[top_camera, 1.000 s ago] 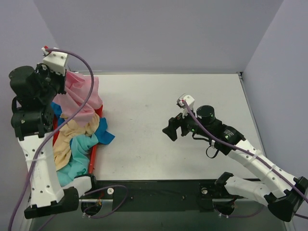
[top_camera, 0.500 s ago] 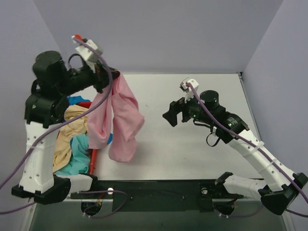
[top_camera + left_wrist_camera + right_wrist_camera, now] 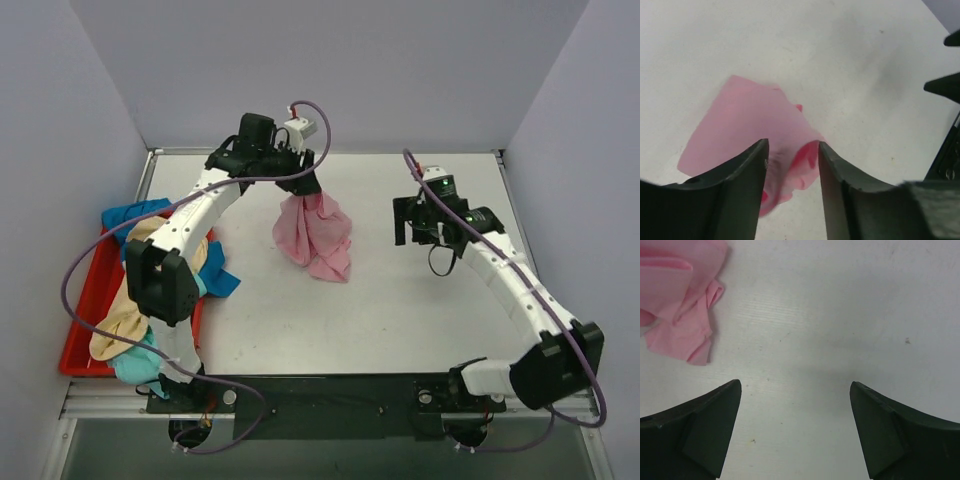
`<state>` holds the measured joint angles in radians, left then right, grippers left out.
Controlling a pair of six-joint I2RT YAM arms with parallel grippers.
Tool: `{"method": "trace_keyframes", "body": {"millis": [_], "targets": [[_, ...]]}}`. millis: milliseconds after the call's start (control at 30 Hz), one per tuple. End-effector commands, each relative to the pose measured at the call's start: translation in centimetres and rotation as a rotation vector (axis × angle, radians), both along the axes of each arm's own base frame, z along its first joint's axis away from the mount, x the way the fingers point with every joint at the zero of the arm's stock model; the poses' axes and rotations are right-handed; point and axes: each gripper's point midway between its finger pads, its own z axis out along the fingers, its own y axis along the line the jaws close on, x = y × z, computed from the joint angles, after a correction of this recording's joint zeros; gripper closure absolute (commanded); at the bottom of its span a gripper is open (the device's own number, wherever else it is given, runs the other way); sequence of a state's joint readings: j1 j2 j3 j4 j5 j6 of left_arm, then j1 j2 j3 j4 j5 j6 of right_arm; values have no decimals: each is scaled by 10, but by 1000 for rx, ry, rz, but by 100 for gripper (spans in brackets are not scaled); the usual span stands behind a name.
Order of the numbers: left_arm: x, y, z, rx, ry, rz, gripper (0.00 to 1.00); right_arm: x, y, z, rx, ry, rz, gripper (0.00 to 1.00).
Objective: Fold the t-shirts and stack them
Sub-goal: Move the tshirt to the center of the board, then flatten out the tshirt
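The light pink t-shirt (image 3: 316, 235) lies bunched on the white table just below my left gripper (image 3: 307, 184). In the left wrist view the jaws of the left gripper (image 3: 792, 146) stand apart, open, with the blurred pink t-shirt (image 3: 740, 130) under them and not pinched. To the right of the shirt my right gripper (image 3: 404, 221) hovers wide open over bare table. The right wrist view shows the right gripper (image 3: 795, 386) empty and the pink t-shirt (image 3: 682, 315) at the upper left. The cream-yellow t-shirt (image 3: 122, 312), blue t-shirt (image 3: 135, 212) and teal t-shirt (image 3: 135, 366) are piled at the left.
A red tray (image 3: 82, 318) at the table's left edge holds the pile of other shirts, which spills over its right rim. Grey walls close in the table at the back and on both sides. A purple cable loops from each wrist.
My left arm swung from over the tray to the far middle of the table, carrying the pink t-shirt. Its jaws have parted and the shirt has dropped. The right gripper drew back to the right.
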<state>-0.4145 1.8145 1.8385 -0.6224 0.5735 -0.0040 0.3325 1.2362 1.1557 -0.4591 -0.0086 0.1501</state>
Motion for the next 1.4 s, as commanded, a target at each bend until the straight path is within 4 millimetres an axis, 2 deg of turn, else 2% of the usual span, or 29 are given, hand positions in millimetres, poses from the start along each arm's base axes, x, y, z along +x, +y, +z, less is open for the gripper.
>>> {"method": "trace_keyframes", "body": {"millis": [0, 33, 67, 100, 133, 200, 233, 267, 333, 467, 533, 567, 600, 633, 667, 700, 767, 800, 833, 867, 900, 933, 967, 1000, 1033, 1067, 1200, 1300, 1367], "targets": [[63, 13, -42, 80, -61, 78, 26, 0, 1, -37, -180, 166, 8, 17], [79, 26, -41, 87, -70, 112, 24, -5, 19, -49, -207, 204, 79, 19], [85, 34, -54, 102, -37, 129, 20, -9, 31, -55, -222, 218, 147, 19], [97, 53, -47, 89, -40, 166, 18, -16, 49, -67, -240, 234, 223, 19], [96, 59, -46, 76, -24, 164, 13, -21, 62, -73, -221, 248, 270, 19], [100, 86, -36, 81, -47, 201, 12, -24, 99, -88, -118, 275, 372, 18], [97, 99, -28, 91, -66, 226, 12, -21, 106, -100, -103, 306, 378, 18], [94, 107, -29, 113, -79, 227, 11, -13, 115, -101, -83, 300, 386, 19], [82, 121, -30, 148, -99, 228, 10, 0, 124, -122, -100, 343, 396, 22], [49, 147, -39, 211, -130, 244, 9, 0, 150, -149, -62, 420, 463, 29], [30, 157, -55, 237, -106, 243, 9, -1, 158, -158, -27, 439, 477, 34], [24, 160, -49, 239, -124, 245, 9, 0, 160, -162, -19, 443, 474, 42], [18, 164, -57, 253, -111, 240, 9, 1, 162, -166, -12, 451, 475, 47], [11, 164, -54, 257, -123, 230, 9, 3, 161, -168, -12, 455, 460, 67], [5, 166, -63, 273, -117, 213, 9, 5, 157, -167, -25, 464, 440, 77], [-5, 164, -63, 270, -114, 189, 9, 6, 155, -163, -29, 464, 425, 100], [-28, 155, -75, 262, -82, 96, 9, 7, 155, -140, -16, 413, 423, 100], [-41, 148, -89, 287, -77, 27, 9, 5, 158, -115, 11, 357, 442, 100], [-49, 145, -96, 313, -77, -2, 9, 2, 161, -102, 32, 334, 462, 100], [-63, 134, -115, 360, -84, -76, 9, 0, 163, -73, 68, 273, 486, 100], [-59, 134, -119, 411, -134, -70, 9, -4, 167, -59, 98, 249, 506, 100], [-71, 128, -143, 487, -135, -112, 8, -7, 166, -36, 122, 192, 522, 100], [-65, 119, -144, 497, -208, -118, 8, -9, 166, -23, 143, 166, 530, 100], [-72, 113, -158, 537, -224, -144, 7, -11, 164, -6, 160, 125, 536, 100], [-63, 105, -157, 528, -287, -140, 7, -14, 166, 1, 182, 115, 547, 100], [-66, 102, -168, 542, -292, -154, 7, -15, 164, 9, 198, 102, 544, 100], [-38, 90, -182, 556, -351, -136, 6, -18, 169, 22, 260, 103, 559, 100], [-33, 84, -199, 607, -329, -176, 6, -16, 164, 31, 289, 89, 537, 100], [-25, 89, -215, 664, -309, -152, 6, -13, 160, 39, 311, 72, 526, 100]]}}
